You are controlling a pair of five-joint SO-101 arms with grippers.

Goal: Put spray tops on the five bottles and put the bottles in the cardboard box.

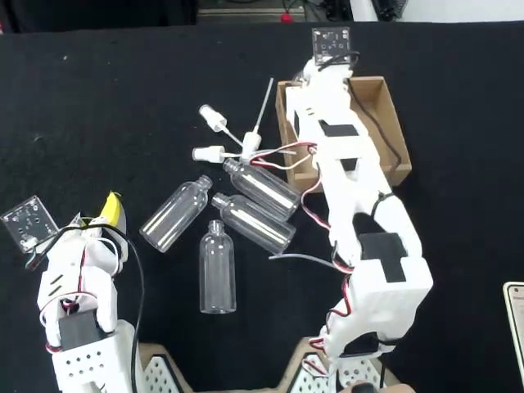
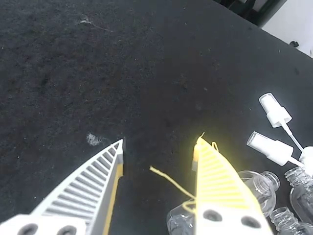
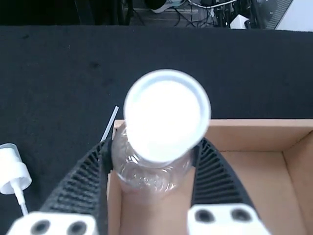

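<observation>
right claw clamped on capped bottle at cardboard box corner | left claw apart above black table

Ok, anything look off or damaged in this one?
A frayed yellow thread trails from the yellow-covered finger of the open left gripper, as if its covering is coming loose. Nothing else stands out.

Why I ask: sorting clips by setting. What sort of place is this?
Likely a robotics lab workbench: a black-covered table, a white servo arm with exposed wiring, and cables strewn behind the table.
</observation>
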